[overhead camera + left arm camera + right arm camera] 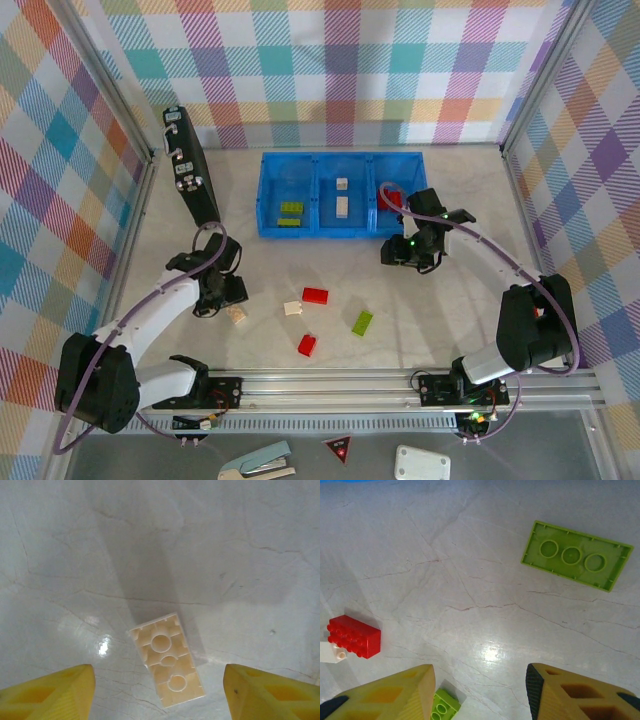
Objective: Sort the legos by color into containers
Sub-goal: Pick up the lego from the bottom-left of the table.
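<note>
Far left, a black device (pixel 188 165) stands by the side wall. In front of it the left gripper (pixel 228 302) hangs low over the marble-look tabletop (pixel 450 300), jaws spread wide and holding nothing. In the left wrist view its yellow fingers (pixel 55 692) sit on either side of a cream lego (pixel 167 660) without touching it. That brick lies upside down, hollow side up, and angled between them.

A little to the right on the table are a second, smaller cream lego (pixel 293 308) and, just beside it, a red lego (pixel 315 296). Another red lego (pixel 307 345) lies nearer the arm bases. Right of those is a lime green lego (pixel 362 322), a flat one lying on its back.

Behind the loose bricks sits the blue tray (pixel 318 232). Its left compartment holds two green legos (pixel 291 214), the middle holds two cream legos (pixel 342 196), and the right holds a red brick (pixel 395 200).

The right gripper (pixel 390 256) hovers just in front of the tray's right end, also open and empty. In the right wrist view a small green lego (pixel 442 707) lies on the table beside one of its fingers (pixel 385 695).
</note>
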`<state>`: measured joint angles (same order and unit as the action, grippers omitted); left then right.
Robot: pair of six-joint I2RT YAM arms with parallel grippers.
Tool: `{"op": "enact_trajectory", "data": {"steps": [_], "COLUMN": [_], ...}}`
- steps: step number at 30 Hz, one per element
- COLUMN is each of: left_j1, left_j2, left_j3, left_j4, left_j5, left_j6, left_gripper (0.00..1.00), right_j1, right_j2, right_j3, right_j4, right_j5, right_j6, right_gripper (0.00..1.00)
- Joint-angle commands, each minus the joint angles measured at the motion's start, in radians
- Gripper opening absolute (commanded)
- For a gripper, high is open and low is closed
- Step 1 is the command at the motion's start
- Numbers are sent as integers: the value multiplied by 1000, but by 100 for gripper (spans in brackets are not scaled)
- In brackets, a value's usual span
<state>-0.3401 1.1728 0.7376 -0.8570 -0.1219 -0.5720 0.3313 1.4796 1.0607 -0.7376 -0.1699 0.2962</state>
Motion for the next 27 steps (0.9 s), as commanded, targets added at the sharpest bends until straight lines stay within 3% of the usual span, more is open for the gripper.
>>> {"op": "enact_trajectory", "data": {"steps": [1,19,27], "left_j1": [-8,-9,-10], "left_j2": [-25,32,96], "left_j3": [-55,-109,-98], "left_j4": [18,120,167], "left_j5": [19,49,59], "left_j6": [-68,-65,-47], "left_gripper": [67,62,55], "right_j1": [5,5,5], "right_j2": [-19,-36,-47], "right_j3": [2,5,4], "right_j4": [-20,-24,-28], "right_j5": [-10,-32,-23], "right_j6": [-51,-58,-58], "right_gripper": [52,53,53]}}
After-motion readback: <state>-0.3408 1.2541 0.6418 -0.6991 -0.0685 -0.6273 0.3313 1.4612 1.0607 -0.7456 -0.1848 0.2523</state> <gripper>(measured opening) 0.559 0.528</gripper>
